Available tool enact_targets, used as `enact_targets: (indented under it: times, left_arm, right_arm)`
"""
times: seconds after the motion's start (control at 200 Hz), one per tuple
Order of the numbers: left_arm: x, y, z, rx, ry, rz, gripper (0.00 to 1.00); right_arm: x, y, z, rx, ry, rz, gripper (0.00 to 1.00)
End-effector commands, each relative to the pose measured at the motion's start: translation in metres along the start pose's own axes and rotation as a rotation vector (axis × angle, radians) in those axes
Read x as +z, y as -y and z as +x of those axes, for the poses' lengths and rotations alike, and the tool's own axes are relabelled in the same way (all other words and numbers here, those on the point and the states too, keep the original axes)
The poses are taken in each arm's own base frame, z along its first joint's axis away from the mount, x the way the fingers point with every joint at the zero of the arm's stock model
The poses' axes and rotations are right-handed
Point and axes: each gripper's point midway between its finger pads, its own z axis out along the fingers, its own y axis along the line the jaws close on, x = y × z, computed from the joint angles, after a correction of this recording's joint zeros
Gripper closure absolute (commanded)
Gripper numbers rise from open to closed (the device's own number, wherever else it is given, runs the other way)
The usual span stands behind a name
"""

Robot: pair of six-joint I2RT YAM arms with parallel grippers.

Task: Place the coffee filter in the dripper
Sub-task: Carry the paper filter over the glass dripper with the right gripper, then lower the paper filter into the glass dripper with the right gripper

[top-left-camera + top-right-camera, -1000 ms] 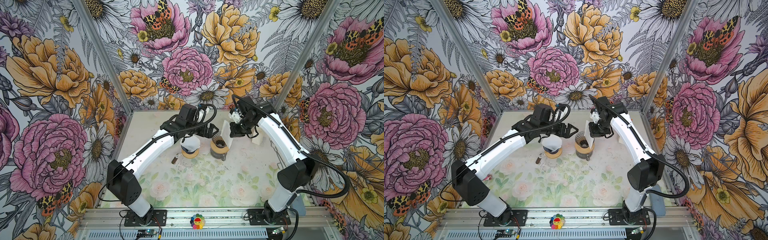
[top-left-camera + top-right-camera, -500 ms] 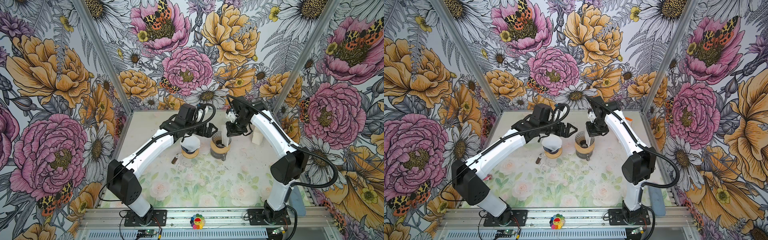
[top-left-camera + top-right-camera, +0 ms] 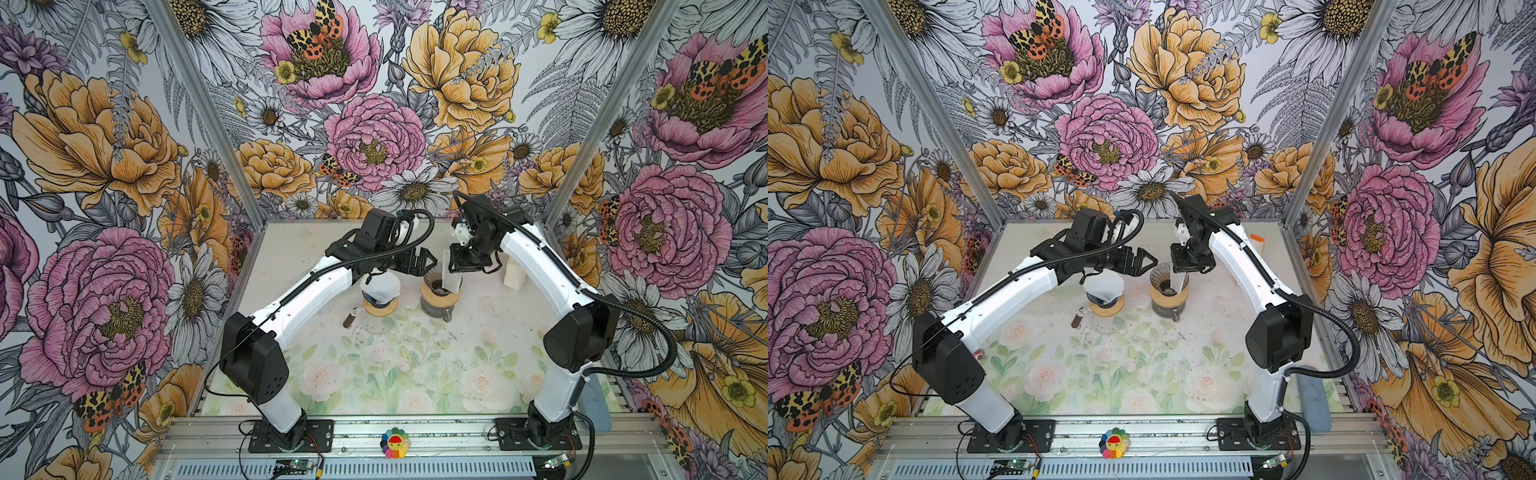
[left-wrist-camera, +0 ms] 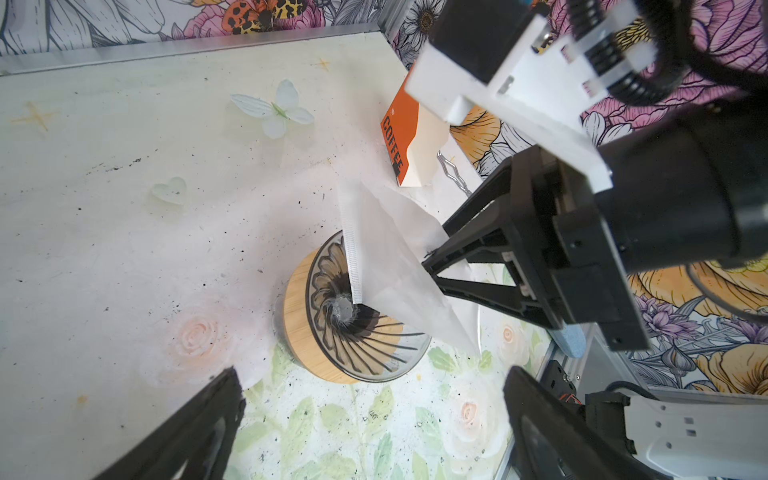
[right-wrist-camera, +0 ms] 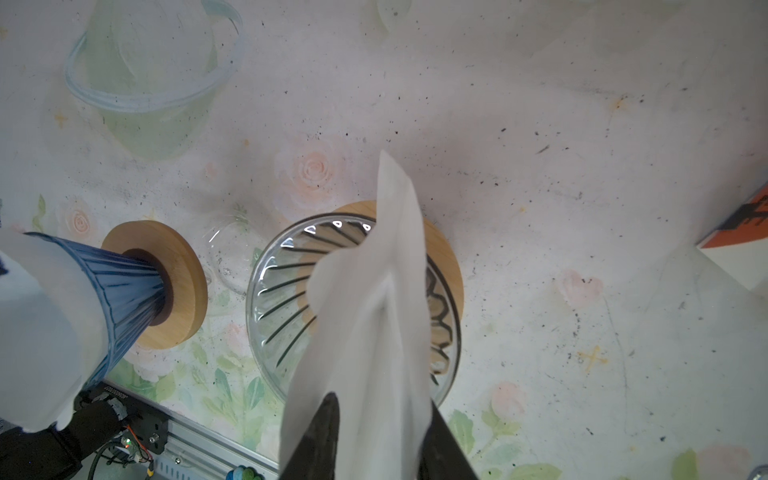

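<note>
The right gripper hangs just above the glass dripper. The white filter stands upright beneath it, its lower end inside the dripper's bowl. The left gripper, jaws wide apart, hovers beside them, above a second dripper lined with white paper. A pale box stands near the right arm.

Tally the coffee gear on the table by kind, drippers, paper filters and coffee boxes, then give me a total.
Drippers: 2
Paper filters: 2
Coffee box: 1
Total: 5
</note>
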Motion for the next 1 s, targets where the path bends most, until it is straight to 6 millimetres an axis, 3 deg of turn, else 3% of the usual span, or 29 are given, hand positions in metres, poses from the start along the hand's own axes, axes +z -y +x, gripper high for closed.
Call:
enact_targets:
  times: [0.0, 0.12, 0.3, 0.771, 0.801, 0.991]
  left_arm:
    - [0.003, 0.013, -0.01, -0.006, 0.012, 0.037, 0.01]
    - [0.008, 0.018, -0.013, -0.006, 0.012, 0.046, 0.01]
    - [0.016, 0.018, -0.014, -0.021, 0.006, 0.042, 0.01]
    - [0.034, 0.03, -0.019, -0.026, -0.019, 0.053, 0.01]
    - [0.049, 0.024, -0.011, -0.035, -0.052, 0.044, 0.01]
    - [0.057, 0.031, -0.015, -0.026, -0.065, 0.053, 0.01]
  right_arm:
    - [-0.028, -0.003, -0.011, -0.017, 0.125, 0.012, 0.63]
    - [-0.032, 0.001, -0.011, -0.007, 0.155, 0.015, 0.6]
    - [-0.022, 0.005, -0.005, 0.006, 0.133, 0.007, 0.6]
    - [-0.038, 0.051, -0.001, 0.123, 0.261, 0.036, 0.55]
    - [-0.036, 0.054, 0.001, 0.134, 0.259, 0.035, 0.54]
    - [-0.018, 0.066, 0.008, 0.176, 0.238, -0.003, 0.54]
